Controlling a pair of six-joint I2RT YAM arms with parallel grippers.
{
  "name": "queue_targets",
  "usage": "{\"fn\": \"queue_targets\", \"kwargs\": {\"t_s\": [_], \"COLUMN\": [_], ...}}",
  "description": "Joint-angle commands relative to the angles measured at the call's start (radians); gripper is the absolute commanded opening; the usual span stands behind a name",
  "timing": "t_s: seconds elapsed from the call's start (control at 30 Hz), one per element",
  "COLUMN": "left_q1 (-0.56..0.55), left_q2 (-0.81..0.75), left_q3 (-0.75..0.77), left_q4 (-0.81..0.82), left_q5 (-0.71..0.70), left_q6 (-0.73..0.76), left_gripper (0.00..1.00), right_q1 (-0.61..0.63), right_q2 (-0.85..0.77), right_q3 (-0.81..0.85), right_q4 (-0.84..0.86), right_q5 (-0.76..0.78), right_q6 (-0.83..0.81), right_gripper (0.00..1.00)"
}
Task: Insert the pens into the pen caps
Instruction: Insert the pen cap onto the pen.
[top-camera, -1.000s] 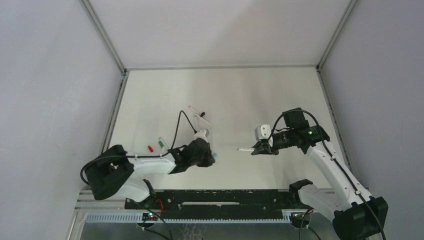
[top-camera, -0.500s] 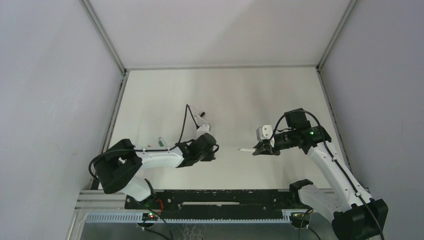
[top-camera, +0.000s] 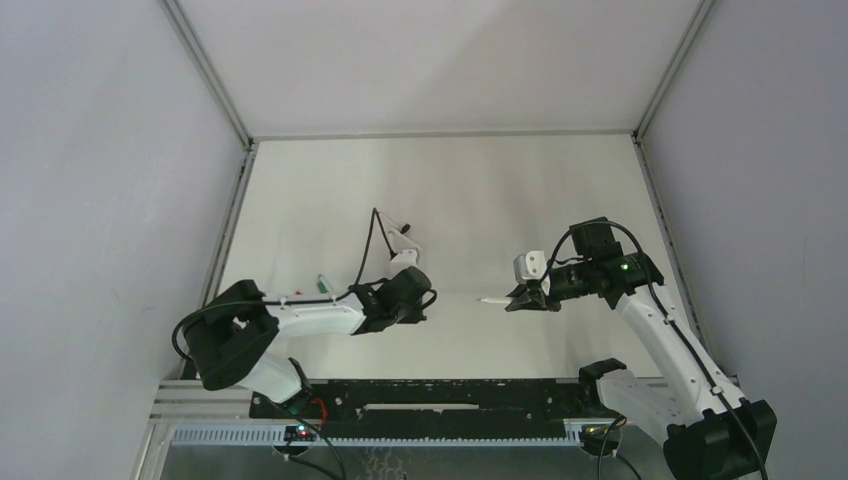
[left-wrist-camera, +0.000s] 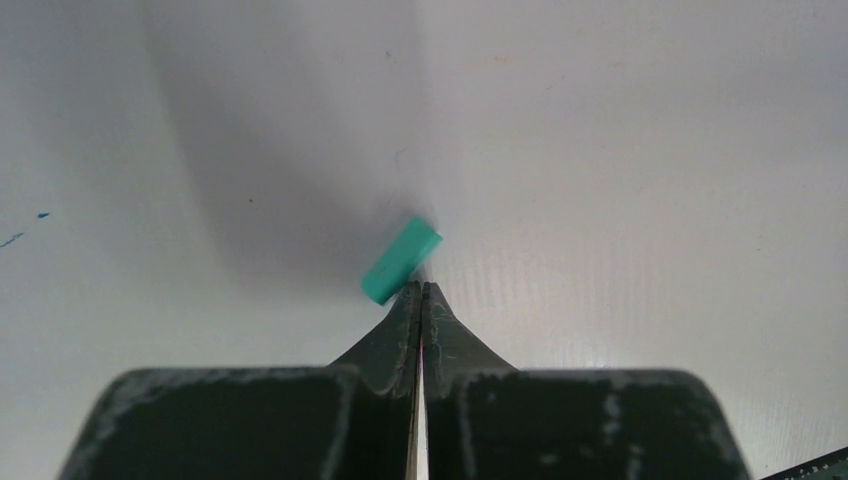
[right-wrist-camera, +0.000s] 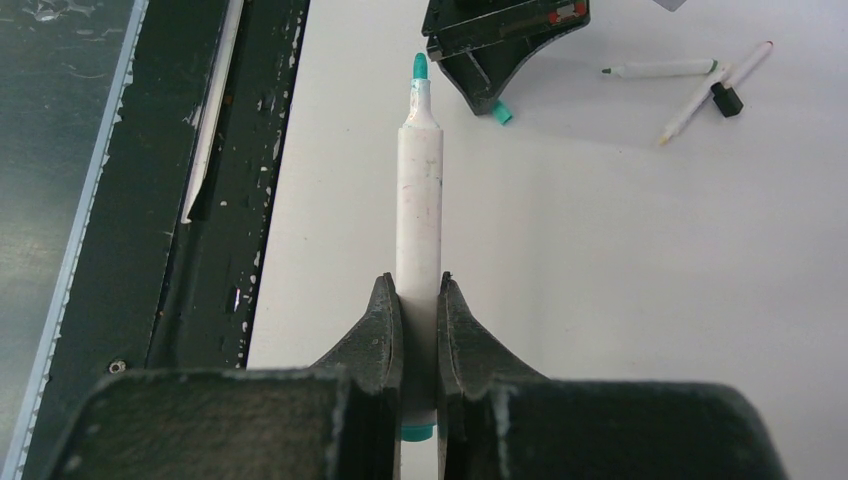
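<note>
- Since a second ago, the left arm has swung so that the left gripper (left-wrist-camera: 421, 290) sits a little nearer the far edge of the table (top-camera: 520, 180). The right arm has barely shifted.
- The left gripper's fingers are pressed flat together with no gap between them.
- A teal cap (left-wrist-camera: 401, 260) lies tilted on the table, its near end right at those closed fingertips. It is not between the fingers, and whether it actually touches them cannot be told.
- The cap is left of the table's middle, closer to the near edge than to the far one.
- The right gripper (right-wrist-camera: 420, 290) pinches a white pen (right-wrist-camera: 420, 200) near the pen's back end.
- The pen is held level above the table, right of the middle, and its teal tip points toward the left gripper and the cap. Pen tip and cap are well apart.
- Three more pens (right-wrist-camera: 660, 69) lie close together beyond the left gripper, toward the far edge, with a black cap (right-wrist-camera: 727, 99) just beside one of them.
- A green-tipped pen (top-camera: 321, 284) lies near the table's left edge, next to the left arm.
</note>
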Motion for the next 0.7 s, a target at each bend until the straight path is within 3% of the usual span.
{"fn": "queue_targets", "kwargs": {"t_s": [0.0,0.67], "left_q1": [0.004,0.092], "left_q2": [-0.023,-0.002], "left_q3": [0.004,0.052], "left_q4": [-0.107,-0.106], "left_q5": [-0.031,-0.042], "left_q6": [0.033,0.107], "left_gripper": [0.04,0.09], "right_q1": [-0.009,-0.016], "right_q2": [-0.018,-0.022], "right_q3": [0.03,0.03], "right_q4": [-0.013,-0.021], "right_q5": [-0.032,-0.04], "right_q6": [-0.026,-0.034], "right_gripper": [0.0,0.0]}}
